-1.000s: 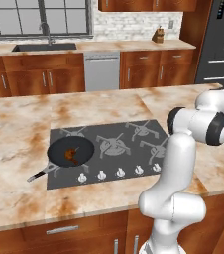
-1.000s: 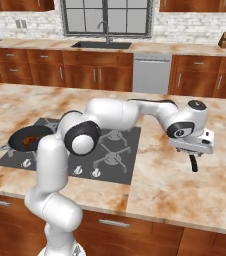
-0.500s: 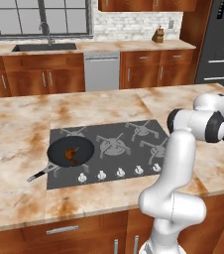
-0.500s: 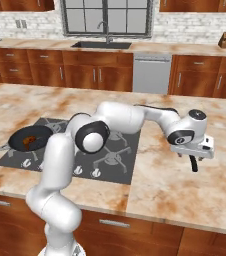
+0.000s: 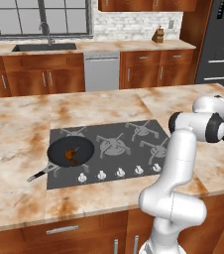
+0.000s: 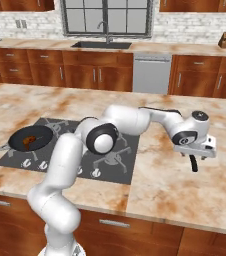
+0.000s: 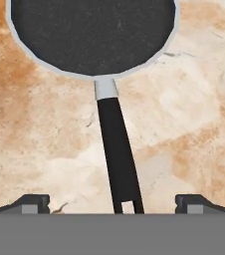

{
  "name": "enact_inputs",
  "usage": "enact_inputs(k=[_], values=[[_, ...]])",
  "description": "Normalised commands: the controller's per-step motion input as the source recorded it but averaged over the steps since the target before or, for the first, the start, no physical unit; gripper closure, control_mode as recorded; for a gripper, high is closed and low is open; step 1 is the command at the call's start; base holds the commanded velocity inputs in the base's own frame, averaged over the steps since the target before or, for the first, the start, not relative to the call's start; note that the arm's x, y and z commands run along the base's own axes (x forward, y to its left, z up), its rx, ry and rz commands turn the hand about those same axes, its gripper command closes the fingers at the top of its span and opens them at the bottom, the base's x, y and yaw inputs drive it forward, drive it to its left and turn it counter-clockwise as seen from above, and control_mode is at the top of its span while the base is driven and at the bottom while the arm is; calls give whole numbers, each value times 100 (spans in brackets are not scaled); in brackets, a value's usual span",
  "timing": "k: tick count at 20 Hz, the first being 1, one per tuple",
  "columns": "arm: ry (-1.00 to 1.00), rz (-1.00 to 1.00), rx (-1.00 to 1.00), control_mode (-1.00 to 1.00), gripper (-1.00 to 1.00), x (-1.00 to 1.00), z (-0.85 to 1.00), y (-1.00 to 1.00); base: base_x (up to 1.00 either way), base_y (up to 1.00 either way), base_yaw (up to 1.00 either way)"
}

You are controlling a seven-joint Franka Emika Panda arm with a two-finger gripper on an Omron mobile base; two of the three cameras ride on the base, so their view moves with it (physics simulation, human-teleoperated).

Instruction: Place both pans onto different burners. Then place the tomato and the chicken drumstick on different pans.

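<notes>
Second pan (image 7: 92, 32): lies flat on the marble bench (image 7: 184, 124), off the cooktop, at 12 o'clock in the hand view. Its long black handle (image 7: 117, 154) runs from the rim down toward 6 o'clock, straight between the two pincer tips. Judged: the hand is lined up along the handle so the grasp falls on its thin far end, where the tips can close across it.

Pincer (image 7: 112, 201): spread fully wide, nothing between the tips, one on each side of the handle end and apart from it. In the right base view the pincer (image 6: 195, 152) hangs over the bench at 3 o'clock of the cooktop (image 6: 117, 165).

First pan (image 5: 70, 151): already on the near-left burner, handle pointing off toward 8 o'clock; chicken drumstick (image 5: 72, 154) lies inside it. Tomato: not located.

Room: the other burners (image 5: 146, 130) are bare, so a free grate is available. Bare bench surrounds the second pan; the near bench edge (image 6: 185, 222) lies toward 6 o'clock, apart from the handle. Judged risk: the pan tipping when lifted by the handle end.
</notes>
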Motion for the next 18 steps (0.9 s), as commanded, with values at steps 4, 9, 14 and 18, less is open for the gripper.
enact_inputs(k=[4, 9, 14, 18], values=[[0, 1, 0, -100, -100, 24, -19, -15, 0, 0, 0], [4, 0, 0, -100, -100, 6, -26, -2, 0, 0, 0], [7, 0, 0, -100, -100, 5, -26, 0, 0, 0, 0], [4, 0, 0, -100, -100, 1, -29, 0, 0, 0, 0]])
